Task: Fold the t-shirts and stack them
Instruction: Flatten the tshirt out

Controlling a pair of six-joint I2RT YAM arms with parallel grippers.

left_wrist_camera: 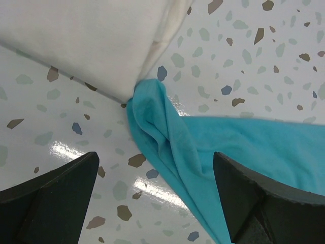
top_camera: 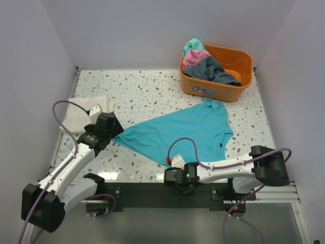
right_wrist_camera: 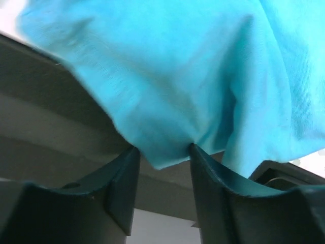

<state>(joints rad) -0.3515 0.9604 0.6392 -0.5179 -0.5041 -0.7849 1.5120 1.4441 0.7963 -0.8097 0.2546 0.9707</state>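
One teal t-shirt (top_camera: 183,133) lies spread on the speckled tabletop (top_camera: 142,91) just on the near side of the orange tub (top_camera: 226,91), its narrow far end almost touching the tub's front wall. My right gripper (right_wrist_camera: 162,157) sits at the shirt edge farthest from the tub, by the table's near lip, with a fold of teal cloth between its closing fingers. My left gripper (left_wrist_camera: 155,173) hangs spread wide with nothing in its grasp, over the shirt's pointed corner well left of the tub. That corner touches a folded cream-white t-shirt (left_wrist_camera: 86,40), which lies flat further left again. Heaped inside the tub I see a pink t-shirt (top_camera: 192,58), a dark grey t-shirt (top_camera: 213,68) and a second teal t-shirt (top_camera: 194,44) at its back-left rim.
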